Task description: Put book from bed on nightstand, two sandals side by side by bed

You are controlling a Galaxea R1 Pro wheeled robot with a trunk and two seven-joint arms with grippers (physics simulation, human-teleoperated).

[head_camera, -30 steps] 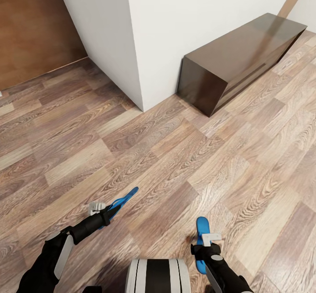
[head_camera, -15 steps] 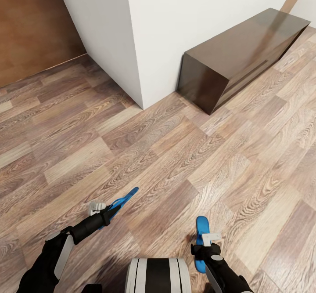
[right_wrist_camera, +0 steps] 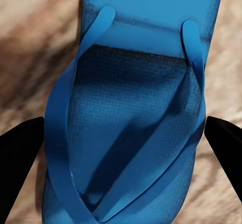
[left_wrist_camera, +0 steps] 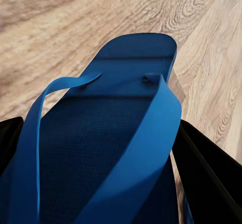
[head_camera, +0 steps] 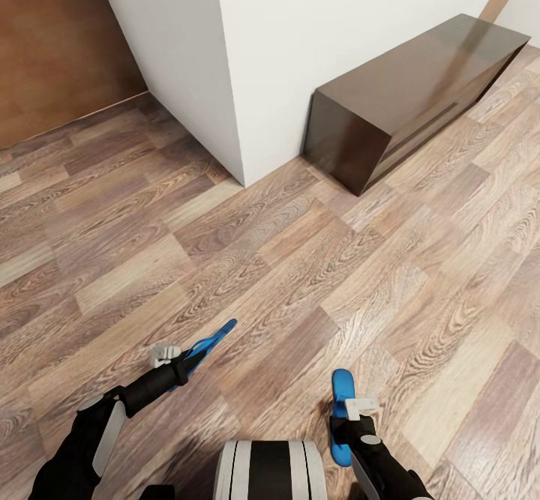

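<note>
Since a second earlier, view shifted a little; sandals carried as before. Ahead, wood-plank floor (head_camera: 285,260), white wall corner (head_camera: 240,73), long dark cabinet (head_camera: 405,95). Left gripper (head_camera: 180,365) clamped on one blue sandal (head_camera: 210,342), right gripper (head_camera: 352,419) on the other sandal (head_camera: 342,389), probably for transport bedward.

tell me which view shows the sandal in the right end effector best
The right wrist view: the right-hand sandal shows close up, sole and both straps, between the dark fingers. The head view shows it small, partly hidden by the right end effector.
</note>
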